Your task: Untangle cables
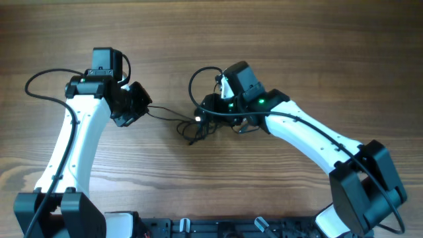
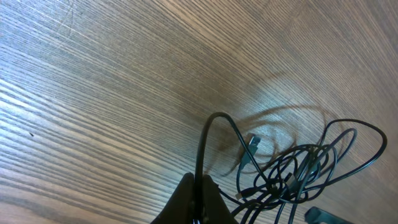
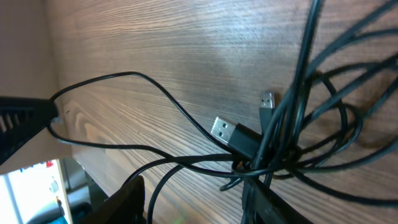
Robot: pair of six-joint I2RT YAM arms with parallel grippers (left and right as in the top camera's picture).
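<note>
The cables (image 1: 197, 125) are thin dark cords knotted in a small tangle at the table's middle, with one loop (image 1: 198, 76) arching to the far side. My left gripper (image 1: 147, 108) is shut on one strand (image 2: 202, 155) that runs right into the tangle (image 2: 298, 174). A silvery plug (image 2: 254, 144) lies beside the knot. My right gripper (image 1: 209, 109) hovers over the tangle, open. In its wrist view, strands (image 3: 186, 163) cross between the fingers (image 3: 130, 199), and the knot (image 3: 267, 158) with a USB plug (image 3: 227, 132) sits above the right finger.
Wood-grain table (image 1: 297, 39) all around. Thick black arm wires (image 1: 39, 82) loop left of the left arm. The left gripper's tip (image 3: 22, 118) shows at the left edge of the right wrist view. Arm bases (image 1: 59, 211) stand along the near edge.
</note>
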